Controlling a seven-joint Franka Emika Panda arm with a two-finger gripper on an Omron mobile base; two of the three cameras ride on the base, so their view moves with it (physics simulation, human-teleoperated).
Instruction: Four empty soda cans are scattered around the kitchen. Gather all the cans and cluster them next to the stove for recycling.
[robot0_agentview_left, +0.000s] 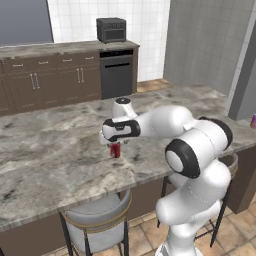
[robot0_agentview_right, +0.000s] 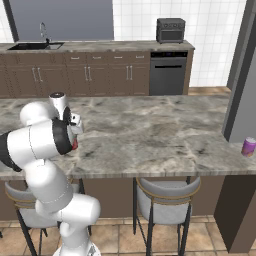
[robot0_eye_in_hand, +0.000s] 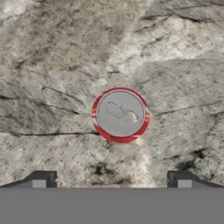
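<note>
The gripper (robot0_eye_in_hand: 111, 179) hangs with jaws spread wide and empty, directly above the upright red soda can (robot0_eye_in_hand: 120, 114) on the marble island counter (robot0_agentview_left: 55, 150). The arm hides most of that can from the right base view. A pink-purple can (robot0_agentview_right: 248, 147) stands far off at the counter's end.

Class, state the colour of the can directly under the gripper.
Red, with a silver top; the can shows best in the hand view.

White arm with dark joints (robot0_agentview_left: 192, 150) folds at the elbow and reaches forward, wrist bent straight down. Two-finger gripper (robot0_eye_in_hand: 111, 177) points downward, jaws spread wide apart, nothing between them.
</note>
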